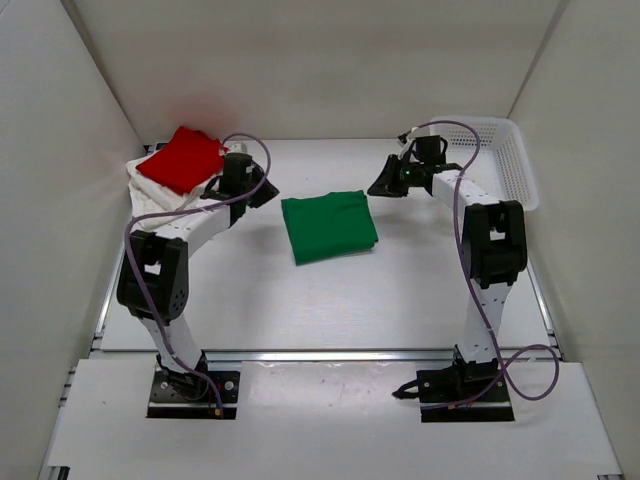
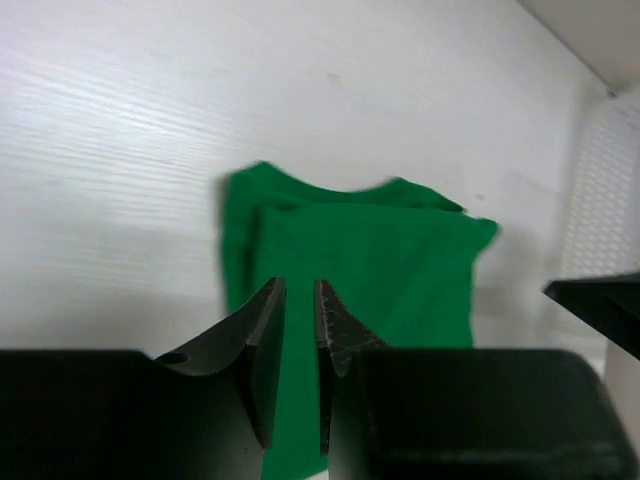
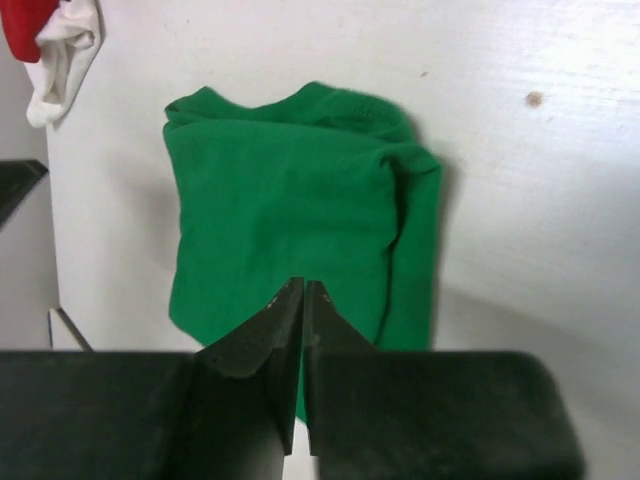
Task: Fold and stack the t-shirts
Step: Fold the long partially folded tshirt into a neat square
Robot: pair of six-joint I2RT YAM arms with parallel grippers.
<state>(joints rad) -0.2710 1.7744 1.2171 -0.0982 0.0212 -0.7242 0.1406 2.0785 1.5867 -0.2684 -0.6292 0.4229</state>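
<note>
The green t-shirt (image 1: 329, 227) lies lengthwise left-right, slightly tilted.

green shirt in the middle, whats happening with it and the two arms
The green shirt lies folded in the middle, and neither arm is holding it. The left claw and right claw sit on either side of it, both empty and shut or nearly so. The red shirt sits on the white shirt at the far left, so green looks like the last one to stack.
</note>
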